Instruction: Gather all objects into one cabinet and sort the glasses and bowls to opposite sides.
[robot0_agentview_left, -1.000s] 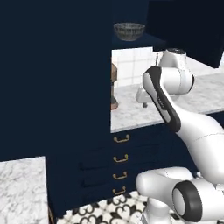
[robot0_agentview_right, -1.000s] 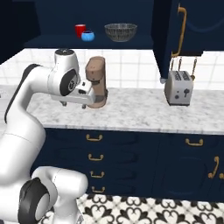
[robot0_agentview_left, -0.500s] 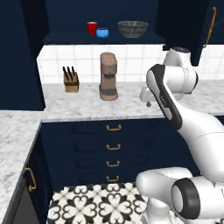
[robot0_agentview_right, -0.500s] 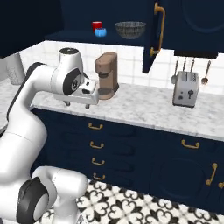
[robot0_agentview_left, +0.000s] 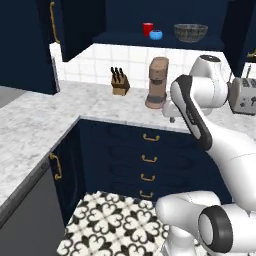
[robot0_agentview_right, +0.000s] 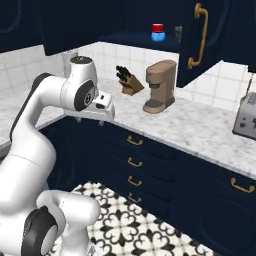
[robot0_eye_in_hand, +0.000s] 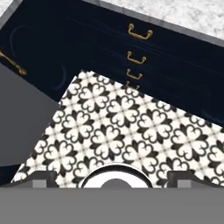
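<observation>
Claw (robot0_eye_in_hand: 112, 175) spread apart over patterned floor (robot0_eye_in_hand: 131, 131), red cup (robot0_agentview_left: 148, 29) beside blue bowl (robot0_agentview_left: 156, 35) in cabinet (robot0_agentview_left: 150, 20)

Patterned floor tiles (robot0_eye_in_hand: 113, 131) below navy drawers (robot0_eye_in_hand: 144, 48)

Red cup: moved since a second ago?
No. The red cup still sits just left of the blue bowl on the shelf; only the camera moved.

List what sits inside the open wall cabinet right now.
On its floor: a red cup, a blue bowl beside it, and a grey mesh bowl further right. The doors cover the cabinet's far sides; the upper part is out of frame.
</observation>
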